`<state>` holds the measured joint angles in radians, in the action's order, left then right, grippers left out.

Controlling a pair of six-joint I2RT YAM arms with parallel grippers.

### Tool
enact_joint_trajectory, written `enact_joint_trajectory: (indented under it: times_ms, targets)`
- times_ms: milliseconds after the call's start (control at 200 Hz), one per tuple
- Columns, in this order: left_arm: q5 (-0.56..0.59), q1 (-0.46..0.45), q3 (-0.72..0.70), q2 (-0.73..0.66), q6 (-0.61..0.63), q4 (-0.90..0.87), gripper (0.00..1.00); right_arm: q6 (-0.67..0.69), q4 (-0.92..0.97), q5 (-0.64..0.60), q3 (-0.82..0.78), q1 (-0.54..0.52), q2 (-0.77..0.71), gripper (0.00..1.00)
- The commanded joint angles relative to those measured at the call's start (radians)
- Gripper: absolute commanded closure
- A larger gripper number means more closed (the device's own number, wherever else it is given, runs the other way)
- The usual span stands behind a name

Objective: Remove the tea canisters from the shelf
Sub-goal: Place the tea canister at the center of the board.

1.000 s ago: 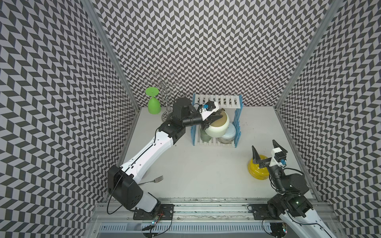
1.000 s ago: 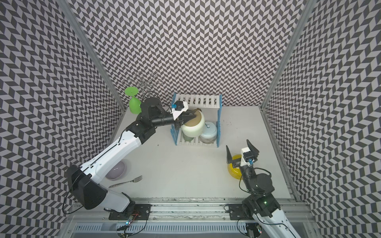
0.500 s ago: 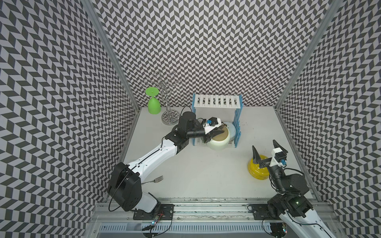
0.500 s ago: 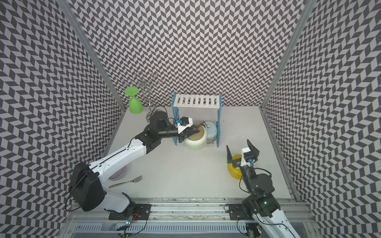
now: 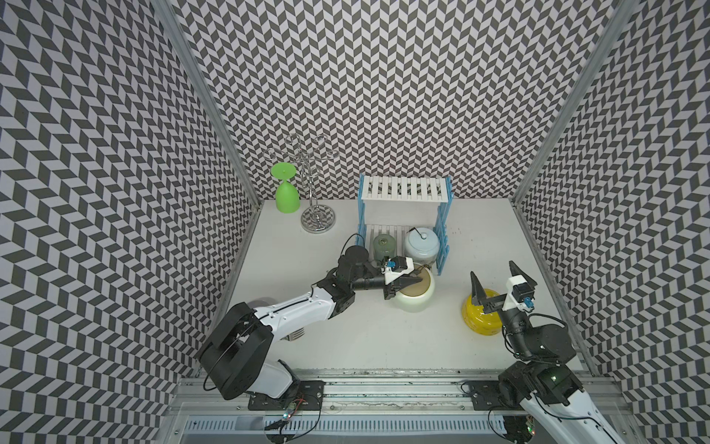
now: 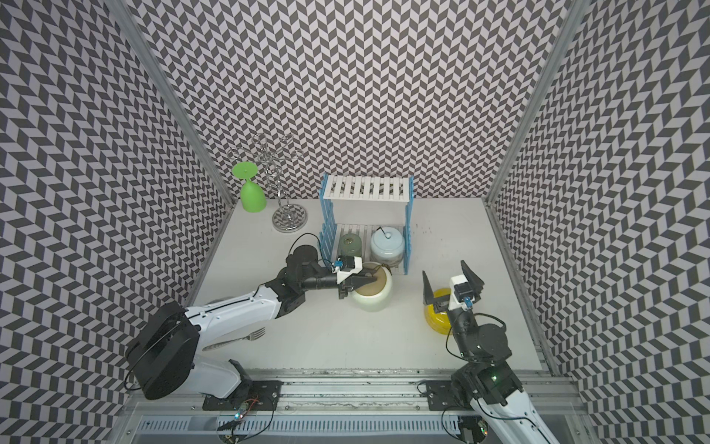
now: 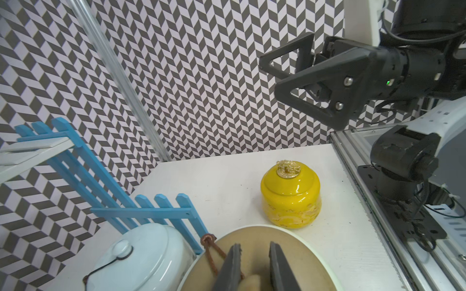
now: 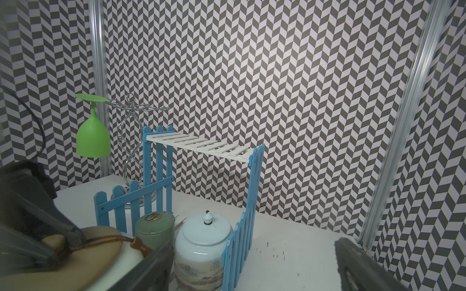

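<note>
In both top views you look down from high at the front, taking in the whole tabletop [image 5: 365,338] and back wall [image 5: 384,96]. Your left wrist camera sits close over its fingers [image 7: 230,267], facing the yellow canister [image 7: 291,196]. Your right wrist camera looks low across the shelf [image 8: 201,144]; both wrist views share the pale blue canister [image 7: 141,254].

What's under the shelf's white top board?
A small sage-green canister and a pale blue lidded jar stand on the lower tier; the left gripper and cream canister cover its front.
</note>
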<state>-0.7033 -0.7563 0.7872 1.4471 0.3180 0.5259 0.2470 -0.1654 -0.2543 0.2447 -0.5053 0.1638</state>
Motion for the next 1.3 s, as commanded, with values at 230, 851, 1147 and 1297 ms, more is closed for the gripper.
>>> enact_joint_trajectory:
  times_ms: [230,851,1147,1297]
  targets:
    - [0.082,-0.094,-0.044,0.002,-0.038,0.349,1.0,0.003,-0.048,-0.001,-0.007,0.007,-0.012,0.0]
    - [0.168,-0.162,-0.044,0.154,-0.022,0.358,1.0,0.002,-0.051,-0.003,-0.01,0.008,-0.037,0.0]
    - [0.177,-0.19,-0.033,0.215,-0.023,0.382,1.0,0.002,-0.052,-0.005,-0.01,0.01,-0.038,0.0]
    - [0.188,-0.199,-0.018,0.241,-0.027,0.396,1.0,0.002,-0.052,-0.006,-0.01,0.011,-0.04,0.0]
